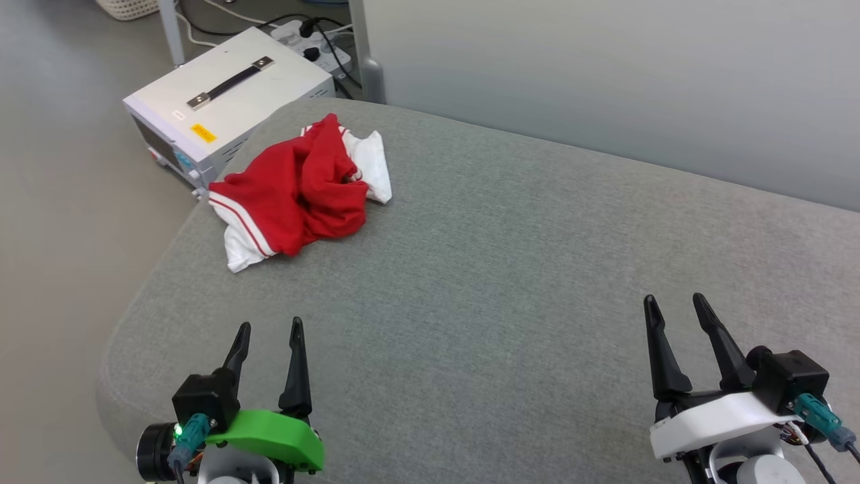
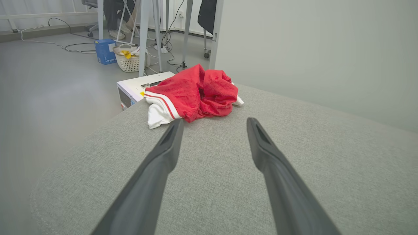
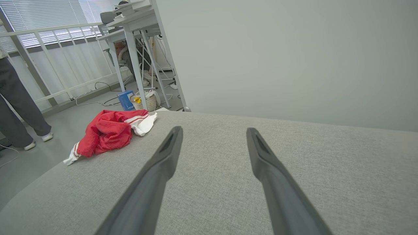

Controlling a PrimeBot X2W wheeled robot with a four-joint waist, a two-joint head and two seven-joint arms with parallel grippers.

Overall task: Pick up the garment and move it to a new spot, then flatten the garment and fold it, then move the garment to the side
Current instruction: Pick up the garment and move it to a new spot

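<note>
Grey padded bench (image 1: 510, 282) before me | garment (image 1: 302, 191) crumpled at its far left corner, not yet picked up | left gripper (image 1: 270, 324) and right gripper (image 1: 673, 298) at near edge, jaws spread, empty | I judge every step remains.

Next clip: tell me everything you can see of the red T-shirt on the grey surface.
The garment is a red T-shirt of soft-looking cloth with white short sleeves and red-and-white striped trim. It lies crumpled in a loose heap, one white sleeve spilling toward the edge. It rests on the grey fabric surface near its far left corner, a white box just beyond. The open left claw and right claw are apart from it.
</note>
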